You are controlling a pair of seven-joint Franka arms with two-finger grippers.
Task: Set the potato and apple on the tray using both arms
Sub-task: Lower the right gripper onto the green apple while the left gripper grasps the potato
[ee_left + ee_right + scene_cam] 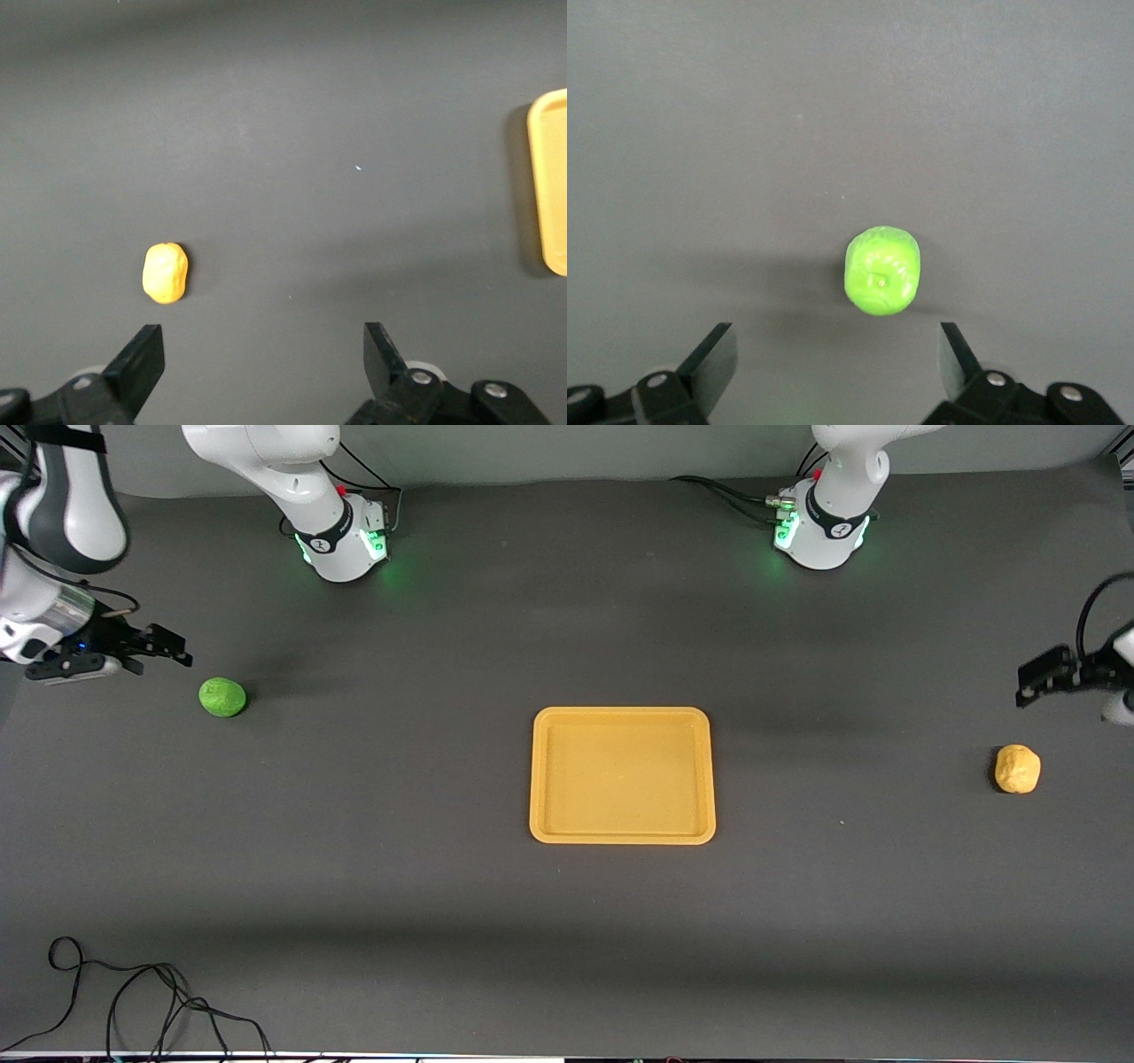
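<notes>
No readable text, label, brand name or number shows anywhere. Each arm's base (341, 540) bears a small dark band with a mark too small to read.

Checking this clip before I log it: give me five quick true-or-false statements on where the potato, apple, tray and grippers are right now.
1. The tray has nothing on it. True.
2. The apple lies at the left arm's end of the table. False: it lies at the right arm's end, near the right gripper.
3. The left gripper holds the potato. False: its jaws are open and the potato lies on the table apart from it.
4. The right gripper is open with nothing between its fingers. True.
5. The potato lies farther from the front camera than the apple. False: it lies nearer.
</notes>
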